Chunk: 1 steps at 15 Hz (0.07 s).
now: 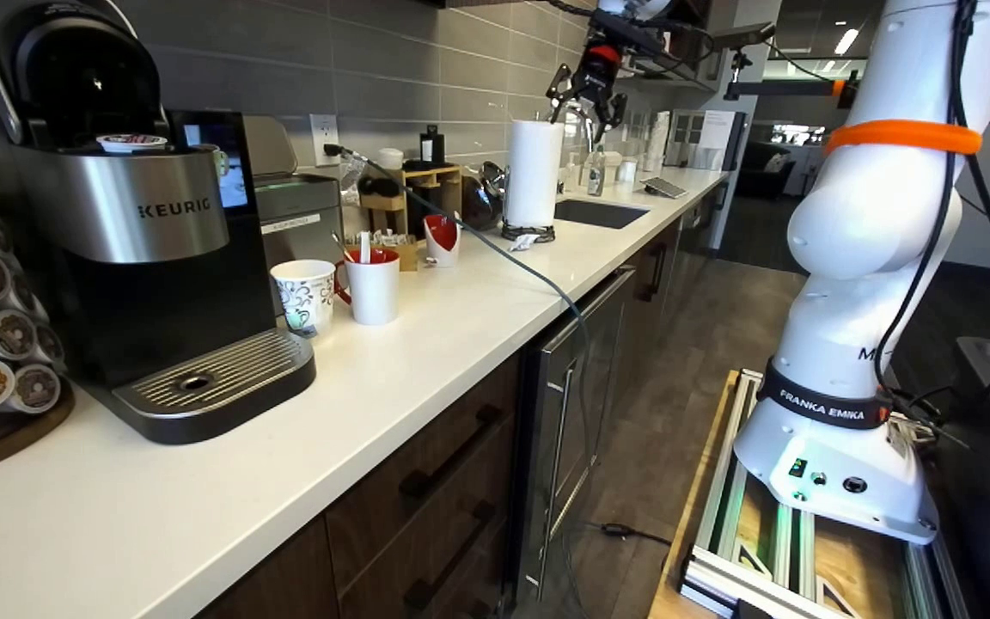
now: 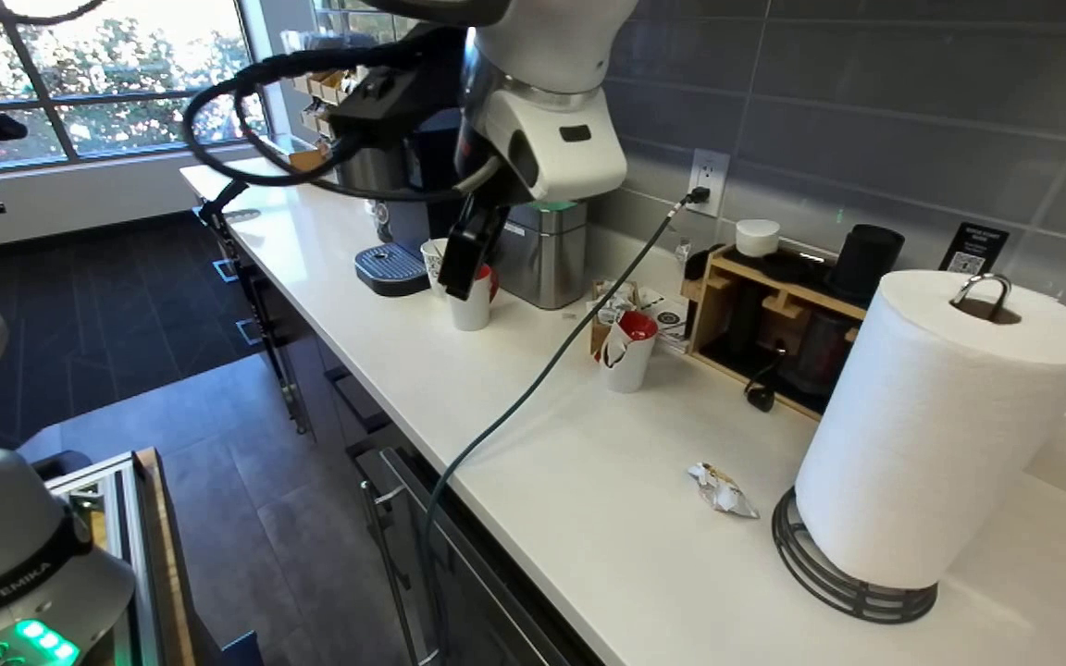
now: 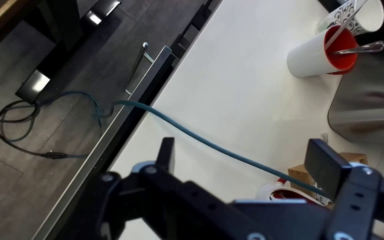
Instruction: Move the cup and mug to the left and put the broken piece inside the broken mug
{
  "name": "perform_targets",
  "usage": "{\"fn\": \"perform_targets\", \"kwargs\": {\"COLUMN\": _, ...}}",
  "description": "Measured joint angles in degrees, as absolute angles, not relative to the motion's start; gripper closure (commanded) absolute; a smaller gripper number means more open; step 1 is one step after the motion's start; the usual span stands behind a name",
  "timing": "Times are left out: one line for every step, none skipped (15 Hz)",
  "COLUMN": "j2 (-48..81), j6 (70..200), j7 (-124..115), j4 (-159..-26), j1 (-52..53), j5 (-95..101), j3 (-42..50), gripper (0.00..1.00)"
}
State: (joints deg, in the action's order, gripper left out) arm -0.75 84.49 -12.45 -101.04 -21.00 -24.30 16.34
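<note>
The mug (image 1: 375, 291), plain white outside and red within, stands upright on the desk (image 1: 461, 318), set back from the front edge with a broad strip of white surface between (a spoon (image 3: 362, 48) and a pale stick (image 3: 347, 24) lean out of its mouth). The patterned cup (image 1: 313, 291) stands upright just beside it, toward the coffee machine (image 1: 168, 245); whether the mug's handle touches the cup I cannot tell. The steel canister (image 3: 365, 115) bounds the pair on the wall side, and the machine's drip tray (image 1: 233, 370) comes in close by the cup, leaving room along the front. On the mug's opposite side a blue-green cable (image 3: 228, 152) slants from the wall outlet (image 2: 709, 176) across the desk and over its front edge, parting the mug from the broken mug (image 2: 627, 368). That one is upright, its red inside showing through a deep dip in the rim, and it sits farther back, near the wooden rack (image 2: 705, 316). Farther along come a crumpled scrap (image 2: 723, 490) and the paper towel roll (image 2: 940, 425) on its wire stand (image 2: 866, 601). The hand (image 1: 578, 127) hangs well above the desk, open, its fingers (image 3: 325, 164) set wide apart; the wrist view shows the cable and desk top below the gap. Beyond the front edge a strip of floor (image 1: 684, 361) separates the drawers (image 1: 383, 533) from the framed base (image 1: 753, 589) of the arm (image 1: 877, 249).
</note>
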Motion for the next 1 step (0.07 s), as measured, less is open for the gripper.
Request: {"fn": "perform_targets", "kwargs": {"j2": -2.93, "j6": 84.83, "j7": -11.95, "j4": -103.53, "j1": -21.40, "j5": -24.32, "j3": 17.54, "gripper": 0.00}}
